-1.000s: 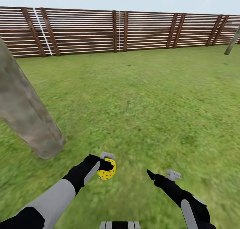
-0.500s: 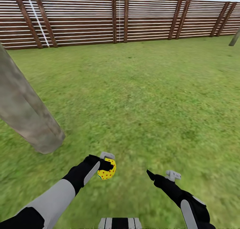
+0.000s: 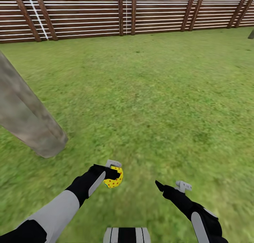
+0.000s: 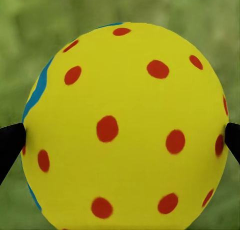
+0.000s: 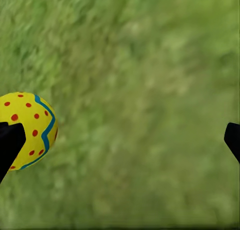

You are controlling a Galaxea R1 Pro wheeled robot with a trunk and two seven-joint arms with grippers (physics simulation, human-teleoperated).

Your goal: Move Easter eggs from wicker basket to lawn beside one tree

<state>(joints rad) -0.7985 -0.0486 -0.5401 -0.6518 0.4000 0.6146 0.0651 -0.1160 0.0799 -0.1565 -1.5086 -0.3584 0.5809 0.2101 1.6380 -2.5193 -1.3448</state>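
Nothing's moved except the camera tipping down, so the fence [image 3: 127, 13] sits higher. Left pincer [image 3: 112, 173] is clamped on an Easter egg [image 3: 114, 179] over the lawn [image 3: 158, 94], tree [image 3: 28, 119] nearby; right pincer [image 3: 168, 187] looks spread, probably empty.
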